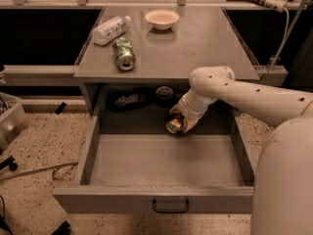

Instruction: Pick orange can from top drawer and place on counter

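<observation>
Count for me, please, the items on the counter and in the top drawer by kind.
Cans: 2 (green can on the counter; orange can at the gripper in the top drawer)
White plastic bottle: 1
Bowl: 1
Dark packet: 1
Unclear round object: 1
Total: 6

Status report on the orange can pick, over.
Gripper inside top drawer, toward the back, closing on orange can. Can not yet on counter. Green can, bottle, bowl on counter's left and rear.
</observation>
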{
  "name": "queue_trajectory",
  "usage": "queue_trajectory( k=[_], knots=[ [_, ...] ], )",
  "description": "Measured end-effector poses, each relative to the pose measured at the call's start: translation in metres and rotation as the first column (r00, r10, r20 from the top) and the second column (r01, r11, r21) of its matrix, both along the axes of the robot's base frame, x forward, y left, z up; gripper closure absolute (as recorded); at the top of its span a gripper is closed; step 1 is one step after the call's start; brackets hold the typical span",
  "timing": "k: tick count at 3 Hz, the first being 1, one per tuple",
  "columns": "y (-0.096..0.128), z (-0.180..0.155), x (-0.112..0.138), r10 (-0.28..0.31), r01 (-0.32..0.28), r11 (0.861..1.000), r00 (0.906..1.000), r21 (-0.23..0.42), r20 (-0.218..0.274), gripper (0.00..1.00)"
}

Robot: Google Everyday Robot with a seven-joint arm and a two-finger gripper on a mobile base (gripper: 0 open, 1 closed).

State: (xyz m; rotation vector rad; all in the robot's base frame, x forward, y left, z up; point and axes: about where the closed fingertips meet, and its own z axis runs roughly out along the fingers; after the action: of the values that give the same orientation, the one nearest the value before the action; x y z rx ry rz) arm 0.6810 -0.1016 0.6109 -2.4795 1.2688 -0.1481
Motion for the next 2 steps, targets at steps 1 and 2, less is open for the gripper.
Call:
queue_trajectory(
  k=[1,2],
  knots=[
    [0.0000,0.0000,0.0000,0.000,0.000,1.000,1.0000,0.000,0.000,0.89],
    [0.0017,0.0019,-0.0076,-0.002,0.001,1.000,0.9998,0.012,0.021,1.00]
  ],
)
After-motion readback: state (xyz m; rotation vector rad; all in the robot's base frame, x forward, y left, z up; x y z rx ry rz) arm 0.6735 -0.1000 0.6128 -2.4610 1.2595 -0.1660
